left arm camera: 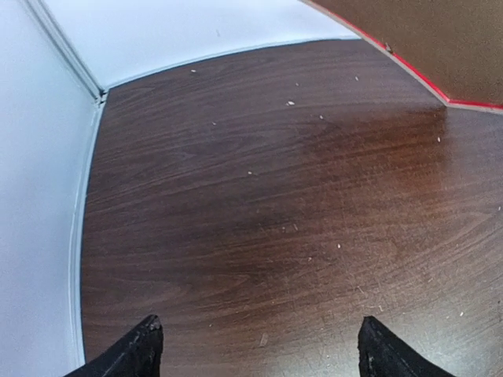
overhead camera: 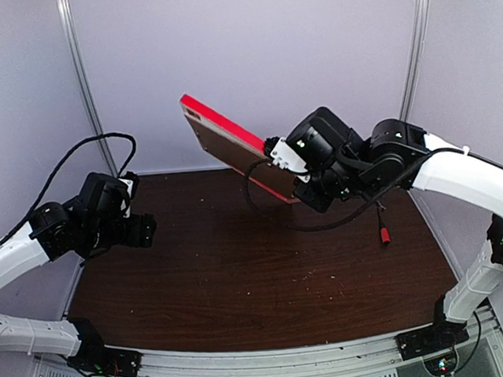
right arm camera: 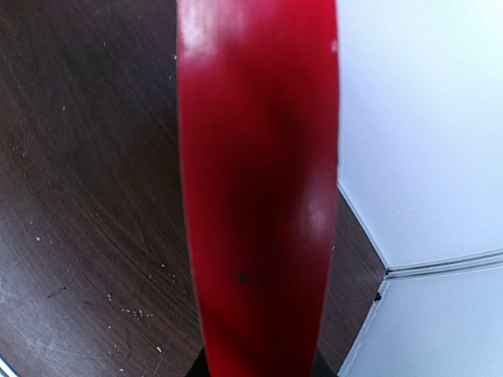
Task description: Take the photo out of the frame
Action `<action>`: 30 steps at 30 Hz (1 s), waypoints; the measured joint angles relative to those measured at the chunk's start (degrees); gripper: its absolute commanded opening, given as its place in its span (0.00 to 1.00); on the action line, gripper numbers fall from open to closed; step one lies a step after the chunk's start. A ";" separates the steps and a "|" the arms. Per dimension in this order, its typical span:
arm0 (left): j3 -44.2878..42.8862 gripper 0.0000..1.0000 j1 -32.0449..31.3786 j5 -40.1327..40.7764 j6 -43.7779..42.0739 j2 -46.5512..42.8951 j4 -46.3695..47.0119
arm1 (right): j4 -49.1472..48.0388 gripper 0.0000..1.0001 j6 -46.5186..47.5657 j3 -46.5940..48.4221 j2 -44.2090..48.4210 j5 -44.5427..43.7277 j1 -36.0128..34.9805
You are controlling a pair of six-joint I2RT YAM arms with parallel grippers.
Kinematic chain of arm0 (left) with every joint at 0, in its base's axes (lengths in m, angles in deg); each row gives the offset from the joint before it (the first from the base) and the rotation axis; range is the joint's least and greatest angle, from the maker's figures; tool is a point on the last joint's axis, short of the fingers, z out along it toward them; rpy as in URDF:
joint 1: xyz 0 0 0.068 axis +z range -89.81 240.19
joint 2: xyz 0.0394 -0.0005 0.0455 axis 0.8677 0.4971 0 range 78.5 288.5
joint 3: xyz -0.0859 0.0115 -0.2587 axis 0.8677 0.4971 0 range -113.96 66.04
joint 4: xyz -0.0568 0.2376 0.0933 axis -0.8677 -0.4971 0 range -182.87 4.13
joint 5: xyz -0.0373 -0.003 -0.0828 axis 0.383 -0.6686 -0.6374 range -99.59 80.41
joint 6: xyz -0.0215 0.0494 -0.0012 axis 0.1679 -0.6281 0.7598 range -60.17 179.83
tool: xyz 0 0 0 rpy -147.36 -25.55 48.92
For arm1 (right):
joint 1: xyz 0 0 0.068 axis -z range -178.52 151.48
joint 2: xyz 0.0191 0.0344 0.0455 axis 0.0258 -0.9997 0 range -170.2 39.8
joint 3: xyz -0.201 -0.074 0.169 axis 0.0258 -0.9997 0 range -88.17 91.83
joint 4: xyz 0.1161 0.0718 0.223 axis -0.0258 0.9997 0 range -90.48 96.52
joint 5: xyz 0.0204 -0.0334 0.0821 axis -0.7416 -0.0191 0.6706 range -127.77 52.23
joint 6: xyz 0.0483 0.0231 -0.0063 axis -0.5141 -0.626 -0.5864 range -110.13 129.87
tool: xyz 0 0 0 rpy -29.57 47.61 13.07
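The red frame (overhead camera: 224,132) is held up off the table at the back middle, tilted, its brown backing board (overhead camera: 237,157) facing the camera. My right gripper (overhead camera: 286,162) is shut on the frame's lower right edge. The right wrist view shows only the frame's red side (right arm camera: 259,188) running up from between my fingers. The frame's corner and backing also show in the left wrist view (left arm camera: 440,47) at top right. The photo is hidden. My left gripper (left arm camera: 259,345) is open and empty, high over the table at the left, well apart from the frame.
Dark wood table (overhead camera: 239,266) with small pale crumbs (left arm camera: 291,103). White walls stand close at the back and the sides (overhead camera: 251,43). A black cable with a red plug (overhead camera: 383,234) hangs from the right arm.
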 measured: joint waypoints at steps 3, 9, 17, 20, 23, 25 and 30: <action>-2.32 0.84 0.04 1.81 2.16 -1.97 -3.19 | 1.66 0.00 1.55 -0.31 -2.34 -1.27 -1.46; -7.17 0.82 0.20 5.75 7.15 -7.37 -8.68 | 4.04 0.00 5.46 -2.21 -4.81 -3.74 -5.29; -9.14 0.77 0.26 6.16 12.83 -10.03 -10.99 | 5.01 0.00 7.61 -3.61 -9.81 -8.15 -10.91; -8.96 0.76 0.28 4.42 14.34 -10.38 -9.90 | 5.25 0.00 7.58 -4.11 -11.47 -8.79 -12.33; -8.00 0.76 0.31 1.81 16.17 -10.86 -7.30 | 5.20 0.00 7.50 -4.74 -12.07 -8.76 -13.03; -7.21 0.76 0.31 -0.02 17.94 -10.91 -5.90 | 5.16 0.00 7.39 -4.96 -12.15 -8.74 -13.20; -3.98 0.78 0.31 -3.76 26.01 -11.52 -2.29 | 4.72 0.00 6.19 -4.96 -13.05 -8.72 -13.57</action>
